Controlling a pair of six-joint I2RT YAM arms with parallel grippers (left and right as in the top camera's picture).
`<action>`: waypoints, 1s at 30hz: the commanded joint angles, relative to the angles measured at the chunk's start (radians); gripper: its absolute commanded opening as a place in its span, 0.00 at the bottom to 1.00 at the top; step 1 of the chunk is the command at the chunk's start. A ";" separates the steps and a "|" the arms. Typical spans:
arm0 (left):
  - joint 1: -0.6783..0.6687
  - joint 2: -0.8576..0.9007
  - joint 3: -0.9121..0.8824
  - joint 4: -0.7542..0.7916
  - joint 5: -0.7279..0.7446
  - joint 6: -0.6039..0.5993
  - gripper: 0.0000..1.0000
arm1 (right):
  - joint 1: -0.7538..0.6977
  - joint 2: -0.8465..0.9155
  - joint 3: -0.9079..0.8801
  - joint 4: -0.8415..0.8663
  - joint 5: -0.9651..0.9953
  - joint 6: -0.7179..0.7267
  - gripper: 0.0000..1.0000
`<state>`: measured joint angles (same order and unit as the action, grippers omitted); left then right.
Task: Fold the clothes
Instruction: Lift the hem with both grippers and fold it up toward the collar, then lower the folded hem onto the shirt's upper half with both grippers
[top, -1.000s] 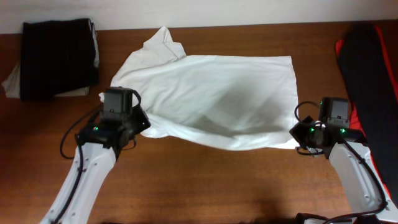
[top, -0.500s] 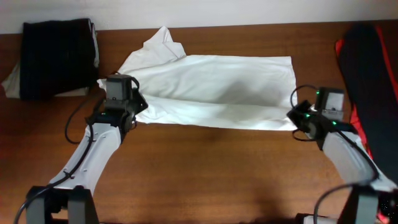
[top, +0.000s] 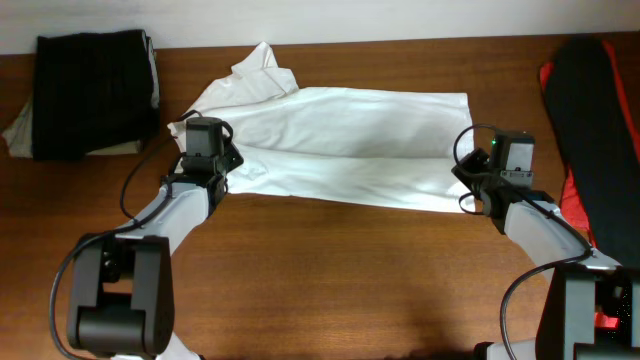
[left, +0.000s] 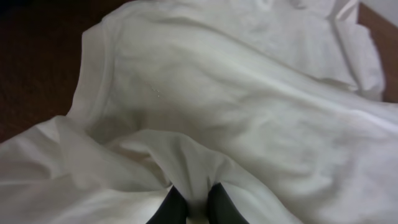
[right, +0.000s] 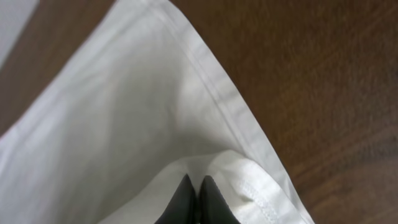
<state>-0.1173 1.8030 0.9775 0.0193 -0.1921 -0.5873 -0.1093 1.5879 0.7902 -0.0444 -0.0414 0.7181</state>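
The garment (top: 340, 150) lies across the far middle of the table (top: 330, 280), a folded stack (top: 95, 90) far left of it and a heap of clothes (top: 590, 120) along the right edge. The left gripper (left: 193, 208) sits at its near-left edge, the right gripper (right: 196, 199) at its near-right corner.

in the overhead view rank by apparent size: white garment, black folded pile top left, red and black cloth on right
1. white garment, clearly largest.
2-3. black folded pile and red and black cloth look about alike; the cloth runs off the frame edge, so I won't rank them.
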 joint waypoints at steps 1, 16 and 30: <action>0.006 0.056 0.007 0.030 -0.034 0.009 0.23 | 0.017 0.023 0.014 0.048 0.039 -0.018 0.04; 0.031 -0.217 0.067 -0.328 -0.014 0.223 0.89 | 0.024 -0.055 0.267 -0.447 -0.062 -0.266 0.73; 0.147 0.032 0.066 -0.369 -0.010 0.222 0.01 | 0.024 0.246 0.232 -0.451 -0.138 -0.274 0.04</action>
<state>-0.0162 1.7996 1.0447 -0.3542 -0.2066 -0.3737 -0.0914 1.8099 1.0290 -0.5018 -0.1715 0.4561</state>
